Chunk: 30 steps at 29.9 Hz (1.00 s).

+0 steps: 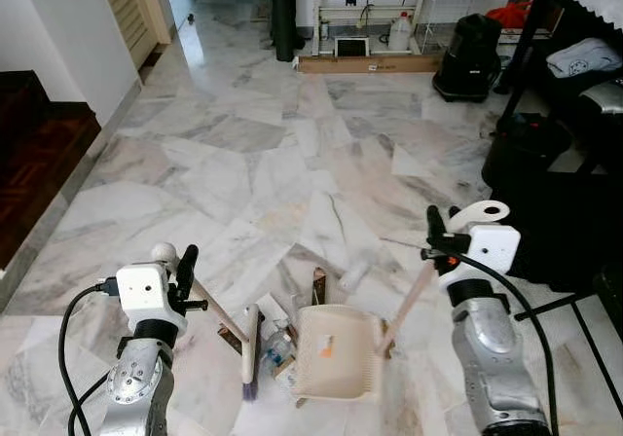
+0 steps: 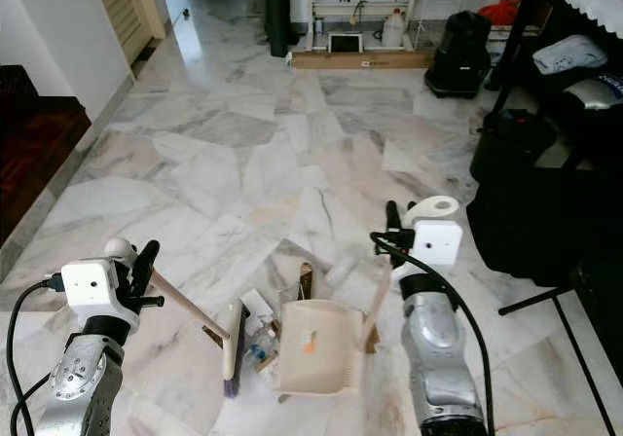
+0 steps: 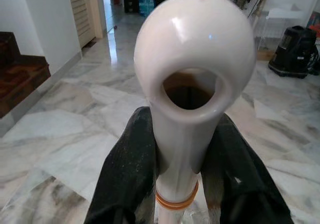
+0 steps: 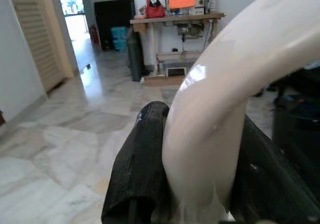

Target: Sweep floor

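On the pale veined marble floor [image 1: 292, 163] just ahead of me, the sweeping looks well under way but not finished: my left pincer [image 1: 185, 272] is pinching the cream plastic handle of the short broom [image 1: 250, 350], whose rounded end with its hanging hole fills the left wrist view, the two black fingers [image 3: 127, 174] pressed against either side of it; the broom head rests on the floor beside a small heap of litter [image 1: 277, 344], scraps of paper, brown bits and what may be a small bottle. My right pincer [image 1: 440, 236] is pinching the curved cream handle of the beige slotted plastic dustpan [image 1: 336, 353], which is held over part of that heap. I judge the rubbish is gathered but still mostly outside the pan; a white cylindrical scrap [image 1: 353, 275] lies a little beyond, unswept. What remains is pushing the heap in and fetching the stray piece
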### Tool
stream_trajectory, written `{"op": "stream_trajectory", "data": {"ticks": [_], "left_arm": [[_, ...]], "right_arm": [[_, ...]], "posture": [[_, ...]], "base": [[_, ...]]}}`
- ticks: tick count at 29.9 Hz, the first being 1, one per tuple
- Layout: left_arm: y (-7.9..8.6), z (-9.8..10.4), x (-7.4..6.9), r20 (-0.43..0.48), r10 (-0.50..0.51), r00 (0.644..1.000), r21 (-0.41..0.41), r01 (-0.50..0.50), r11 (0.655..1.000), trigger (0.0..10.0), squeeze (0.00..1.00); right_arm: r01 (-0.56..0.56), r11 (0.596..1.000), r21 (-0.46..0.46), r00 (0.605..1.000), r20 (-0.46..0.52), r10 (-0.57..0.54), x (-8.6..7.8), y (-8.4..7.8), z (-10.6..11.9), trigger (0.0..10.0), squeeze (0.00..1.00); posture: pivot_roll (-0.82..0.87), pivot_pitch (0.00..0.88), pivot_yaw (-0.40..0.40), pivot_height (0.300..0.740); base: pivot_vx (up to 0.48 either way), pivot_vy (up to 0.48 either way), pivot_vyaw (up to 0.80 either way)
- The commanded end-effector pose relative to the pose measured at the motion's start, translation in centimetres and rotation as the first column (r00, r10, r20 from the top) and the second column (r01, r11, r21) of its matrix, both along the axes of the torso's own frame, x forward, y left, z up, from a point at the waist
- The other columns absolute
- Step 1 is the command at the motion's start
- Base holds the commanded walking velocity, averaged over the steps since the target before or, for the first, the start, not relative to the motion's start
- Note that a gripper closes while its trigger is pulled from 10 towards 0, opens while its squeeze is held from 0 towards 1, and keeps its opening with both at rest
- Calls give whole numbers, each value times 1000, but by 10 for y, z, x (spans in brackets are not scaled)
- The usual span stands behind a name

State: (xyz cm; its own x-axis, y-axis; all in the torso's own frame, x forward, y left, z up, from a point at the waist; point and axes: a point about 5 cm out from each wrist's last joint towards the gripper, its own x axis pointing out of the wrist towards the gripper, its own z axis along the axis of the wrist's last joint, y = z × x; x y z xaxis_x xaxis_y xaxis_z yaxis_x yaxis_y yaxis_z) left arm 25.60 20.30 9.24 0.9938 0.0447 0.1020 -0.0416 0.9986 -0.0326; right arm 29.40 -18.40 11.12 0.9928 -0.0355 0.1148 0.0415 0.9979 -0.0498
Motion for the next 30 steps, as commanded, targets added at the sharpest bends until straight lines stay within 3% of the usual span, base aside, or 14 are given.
{"op": "stream_trajectory", "data": {"ticks": [1, 15, 26, 30], "left_arm": [[2, 10, -1, 33, -17, 999, 12, 16, 1000, 10000, 0], [1, 6, -4, -30, -107, 994, 6, 107, 994, 10000, 0], [1, 8, -3, -46, -143, 989, 4, 143, 990, 10000, 0], [-2, 8, -1, -51, -171, 984, 1, 171, 985, 10000, 0]], "right_arm": [[29, 999, -27, 1000, 1, -29, -3, -6, -3, 10000, 0], [84, 994, -70, 989, -115, -92, -19, -23, -39, 10000, 0], [99, 992, -79, 982, -152, -111, -26, -25, -52, 10000, 0], [140, 987, -77, 974, -167, -151, -36, -31, -59, 10000, 0]], "posture": [[-6, 103, 47, 740], [-2, 117, 66, 740], [-7, 107, 84, 740], [-18, 99, 92, 740]], "base": [[0, 0, 0], [0, 0, 0], [0, 0, 0], [0, 0, 0]]}}
